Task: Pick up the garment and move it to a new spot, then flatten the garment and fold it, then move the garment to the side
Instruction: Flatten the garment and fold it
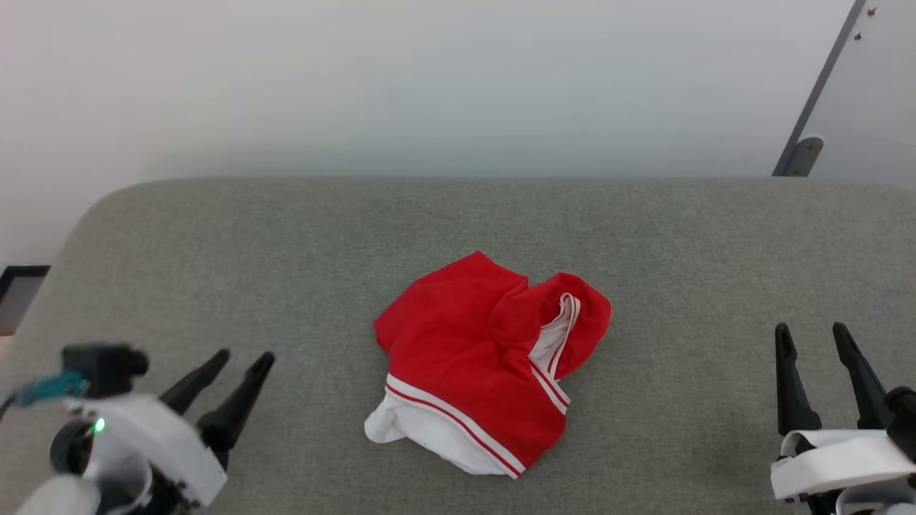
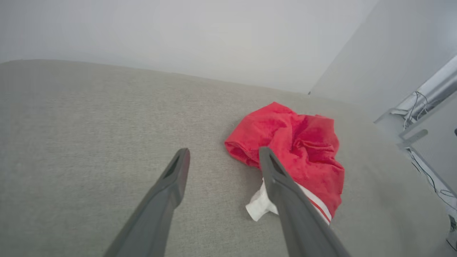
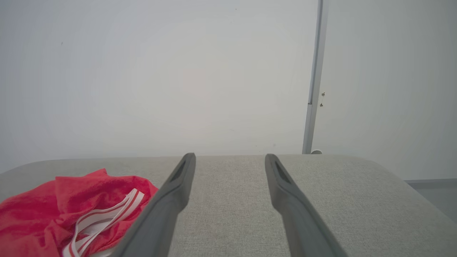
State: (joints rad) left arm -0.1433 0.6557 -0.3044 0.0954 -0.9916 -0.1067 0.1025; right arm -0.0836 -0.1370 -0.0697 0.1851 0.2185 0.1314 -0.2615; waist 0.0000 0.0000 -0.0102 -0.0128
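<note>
Left claw and right claw both spread wide, empty.
The red shirt lies crumpled on the surface between them; I fear a shallow pinch catches one thin layer and it slips free.

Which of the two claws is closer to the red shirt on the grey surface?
The left claw: it tilts toward the garment, with less bare grey surface between them. The right claw points straight ahead, farther off.

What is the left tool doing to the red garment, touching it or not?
Apart. The head view shows a wide strip of bare grey surface between the left tool and the garment.
</note>
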